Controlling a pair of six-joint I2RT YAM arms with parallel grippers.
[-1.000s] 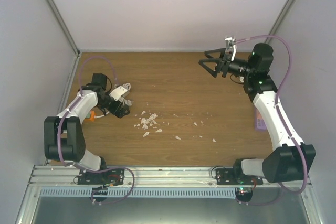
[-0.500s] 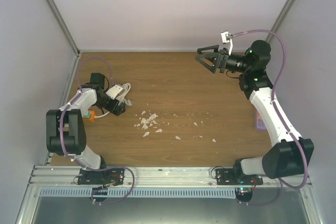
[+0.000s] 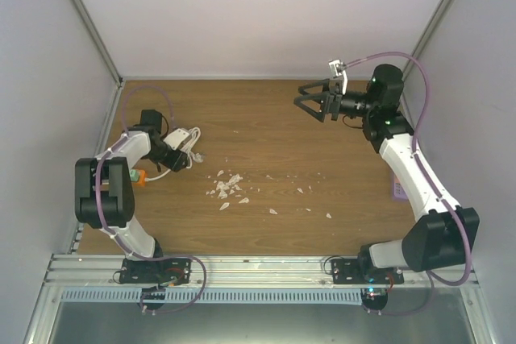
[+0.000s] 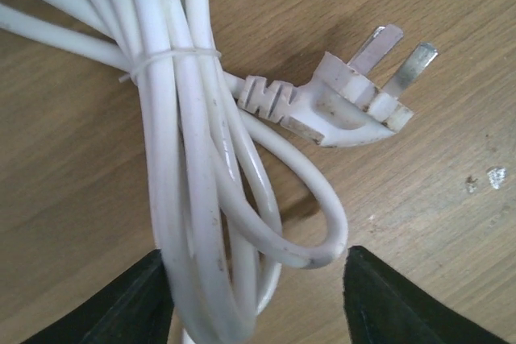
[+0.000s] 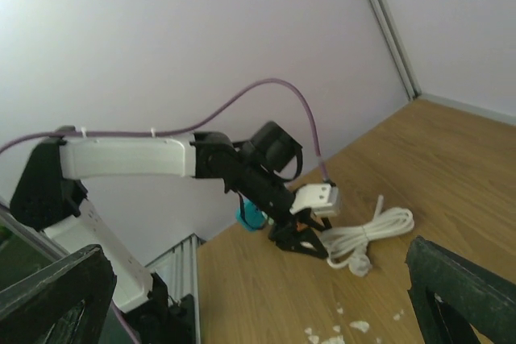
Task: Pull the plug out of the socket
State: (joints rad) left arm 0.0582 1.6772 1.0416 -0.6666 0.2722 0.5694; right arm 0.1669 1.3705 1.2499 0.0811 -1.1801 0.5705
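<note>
While the plug (image 4: 347, 106) lies bare beside its coiled cable (image 4: 193, 199) near the left edge, the left gripper (image 4: 258, 308) and the right gripper (image 3: 306, 102) are both released.

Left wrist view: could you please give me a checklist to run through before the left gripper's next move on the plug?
1. Plug prongs bare, no socket on them: ok.
2. Left gripper open, gripping nothing: ok.
3. Cable bundle lies between its jaws: ok.
4. Socket located: ok, the orange and green one at the table's left edge.
5. Right gripper open, well apart from the cable: ok.
</note>
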